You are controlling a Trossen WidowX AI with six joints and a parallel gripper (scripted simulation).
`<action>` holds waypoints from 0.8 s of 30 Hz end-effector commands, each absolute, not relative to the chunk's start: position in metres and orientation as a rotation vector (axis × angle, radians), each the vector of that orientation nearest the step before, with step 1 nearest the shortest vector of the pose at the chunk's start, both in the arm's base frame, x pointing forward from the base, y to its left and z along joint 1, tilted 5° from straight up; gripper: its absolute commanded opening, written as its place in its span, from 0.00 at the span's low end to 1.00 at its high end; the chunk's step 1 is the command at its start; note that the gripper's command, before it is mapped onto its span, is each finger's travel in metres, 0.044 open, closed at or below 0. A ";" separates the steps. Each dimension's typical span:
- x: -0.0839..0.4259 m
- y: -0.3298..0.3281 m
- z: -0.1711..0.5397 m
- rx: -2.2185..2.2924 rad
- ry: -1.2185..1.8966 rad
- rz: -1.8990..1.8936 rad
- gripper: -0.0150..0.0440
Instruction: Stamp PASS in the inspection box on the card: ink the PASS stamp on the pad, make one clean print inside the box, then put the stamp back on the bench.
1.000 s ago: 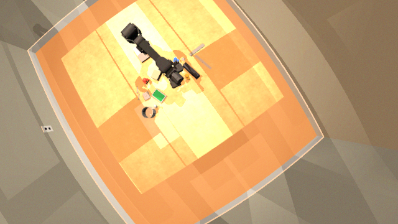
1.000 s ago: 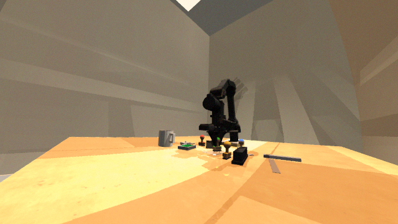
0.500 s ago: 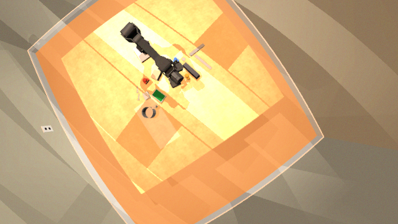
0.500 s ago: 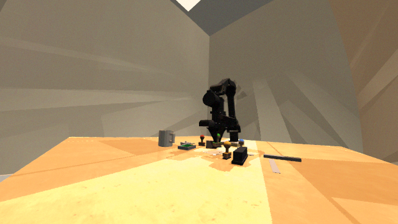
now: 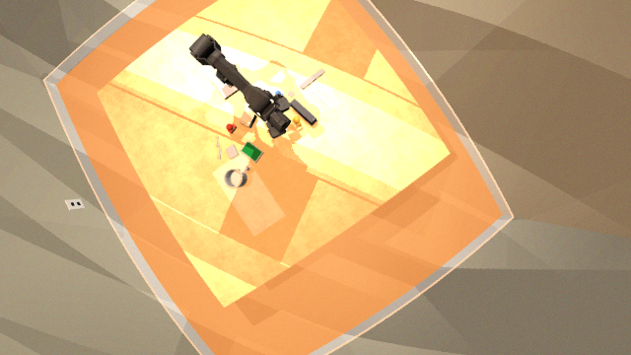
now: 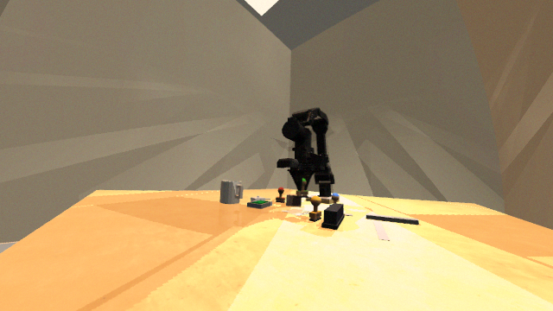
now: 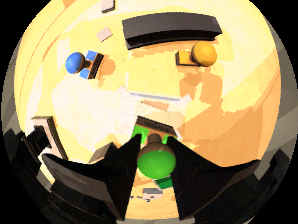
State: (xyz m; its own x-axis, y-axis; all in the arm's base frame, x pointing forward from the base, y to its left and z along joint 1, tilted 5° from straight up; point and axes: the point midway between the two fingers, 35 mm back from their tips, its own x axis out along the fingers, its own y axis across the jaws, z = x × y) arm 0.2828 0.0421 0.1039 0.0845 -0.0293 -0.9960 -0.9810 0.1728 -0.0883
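My gripper (image 6: 303,185) (image 7: 153,139) is shut on the green-knobbed stamp (image 6: 304,181) (image 7: 156,163). The stamp is held upright above the bench, its dark lettered front edge facing the top of the wrist view; its underside is hidden. The pale card (image 7: 131,110) lies beyond and below the stamp in the wrist view, with a thin grey bar (image 7: 156,97) across its far end. It is washed out by glare, and the inspection box cannot be made out clearly. The green ink pad (image 5: 252,151) (image 6: 259,203) (image 7: 163,184) lies to the mug side of the gripper.
A yellow stamp (image 5: 297,120) (image 6: 315,201) (image 7: 204,54) and a long black block (image 5: 304,111) (image 6: 333,215) (image 7: 172,31) stand beyond the card. A blue stamp (image 7: 75,62) stands at one side. A red stamp (image 5: 231,127) (image 6: 281,194) and grey mug (image 5: 237,177) (image 6: 230,192) stand near the pad.
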 end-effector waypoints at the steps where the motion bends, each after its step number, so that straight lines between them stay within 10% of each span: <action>1: 0.283 0.042 0.115 -1.138 1.228 0.992 0.25; 24: 0.325 0.025 0.135 -1.139 1.227 0.988 0.25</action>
